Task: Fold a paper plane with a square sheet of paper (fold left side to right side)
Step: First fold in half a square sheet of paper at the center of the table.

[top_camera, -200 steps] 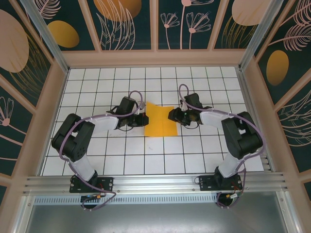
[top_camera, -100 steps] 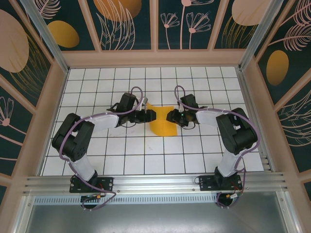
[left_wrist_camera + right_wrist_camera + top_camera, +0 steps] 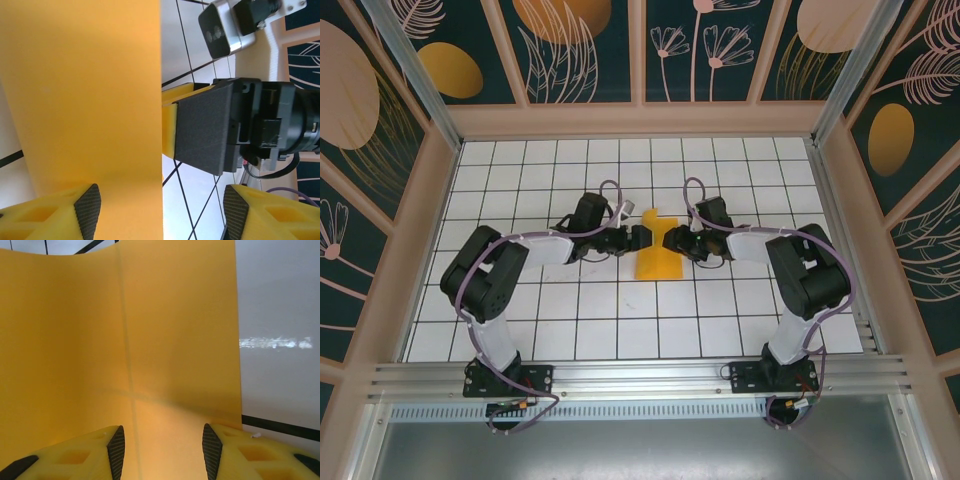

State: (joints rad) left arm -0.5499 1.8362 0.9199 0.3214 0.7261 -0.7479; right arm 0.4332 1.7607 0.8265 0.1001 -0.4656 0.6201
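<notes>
Your left gripper hangs released, jaws wide, with the square sheet of paper just ahead, overlapping one jaw. Your right gripper is parted too, the sheet spread directly before it.

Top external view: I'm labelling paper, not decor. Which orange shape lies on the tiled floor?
The orange sheet of paper between the left gripper and right gripper; the others are painted wall ovals.

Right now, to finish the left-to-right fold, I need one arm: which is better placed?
Left, likely: the left gripper, jaws open, sits at the lifted left side of the orange sheet and can push it rightward. The right gripper sits on the landing side.
</notes>
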